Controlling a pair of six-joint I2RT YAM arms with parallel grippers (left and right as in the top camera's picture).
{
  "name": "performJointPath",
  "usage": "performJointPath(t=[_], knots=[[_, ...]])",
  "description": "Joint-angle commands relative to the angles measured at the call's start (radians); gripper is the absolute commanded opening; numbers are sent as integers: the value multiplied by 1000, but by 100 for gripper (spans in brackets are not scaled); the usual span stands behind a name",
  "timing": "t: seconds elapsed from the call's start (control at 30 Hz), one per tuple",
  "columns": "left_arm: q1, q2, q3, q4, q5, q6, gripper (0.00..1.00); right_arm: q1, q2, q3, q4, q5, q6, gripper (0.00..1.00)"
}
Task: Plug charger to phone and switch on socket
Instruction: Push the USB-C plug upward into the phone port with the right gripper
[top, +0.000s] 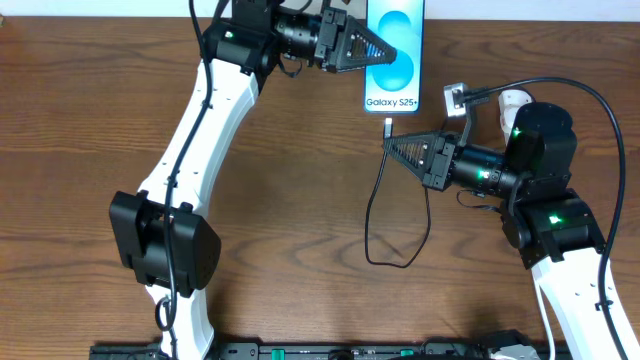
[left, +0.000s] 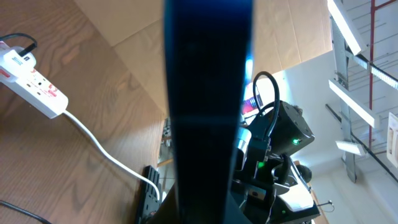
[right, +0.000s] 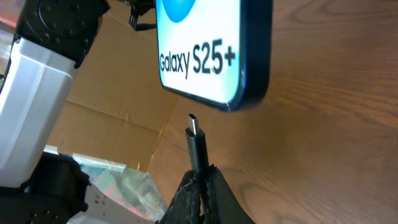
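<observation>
The phone (top: 396, 50), blue-screened with "Galaxy S25+" on it, is at the table's far edge, and my left gripper (top: 392, 52) is shut on its side. The left wrist view shows the phone (left: 208, 93) edge-on as a dark band running up from between the fingers. My right gripper (top: 389, 146) is shut on the charger's black plug (top: 388, 126). In the right wrist view the plug tip (right: 194, 124) points at the phone's bottom edge (right: 249, 93), a short gap away. The black cable (top: 400, 235) loops down over the table. The white socket (left: 34, 81) lies flat.
A thick white cord (left: 99, 146) runs from the socket across the wooden table (top: 80, 120). Part of the socket (top: 512, 100) shows behind my right arm, with the charger's adapter (top: 455, 96) at its end. Brown cardboard (left: 130, 25) lies beyond the table's left and right edges.
</observation>
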Motion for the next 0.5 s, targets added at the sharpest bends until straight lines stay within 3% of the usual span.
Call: performJointPath(t=[0.0,0.47], knots=[[6,-37,8,6,28,18,8,-8,1,2,1,-19,10,1],[6,-37,8,6,28,18,8,-38,1,2,5,-20,10,1]])
